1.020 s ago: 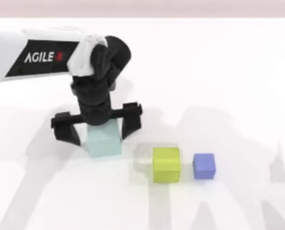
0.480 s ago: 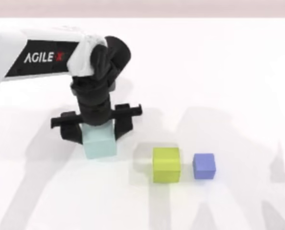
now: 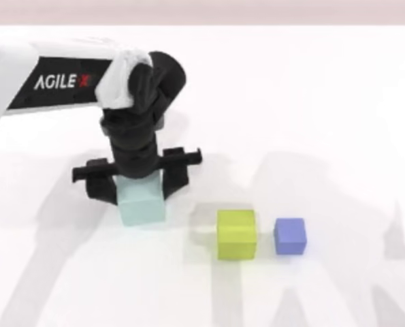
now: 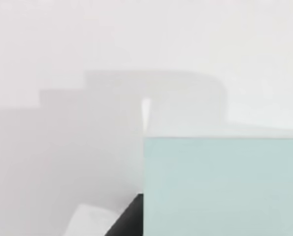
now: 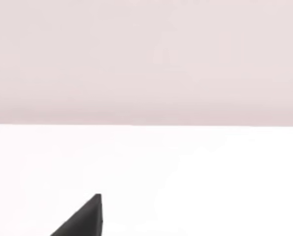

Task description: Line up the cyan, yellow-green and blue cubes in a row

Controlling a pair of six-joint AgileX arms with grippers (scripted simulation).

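A plain white tabletop (image 3: 325,102) fills nearly the whole top view, crossed by soft grey shadows, with a pale pinkish band of wall (image 3: 202,10) along the upper edge of the frame. The left arm reaches in from the upper left of the frame, and the left gripper (image 3: 139,184) sits left of centre with its two black fingers (image 3: 101,185) pressed against opposite sides of the cyan cube (image 3: 142,206), clamped on it. The yellow-green cube (image 3: 236,234) lies in the lower middle of the frame, apart from the cyan cube, and the blue cube (image 3: 290,236) stands just beside it toward the right, the two level with each other and slightly lower in the frame than the cyan one. The left wrist view adds a close look at one flat face of the cyan cube (image 4: 225,187) with a dark finger edge against it, over shadowed white surface. The right wrist view shows only the white tabletop (image 5: 210,182) meeting the pink wall (image 5: 146,59), plus one black fingertip (image 5: 84,219) of the right gripper; whether that gripper is open or closed I cannot tell, and the right arm is outside the top view.
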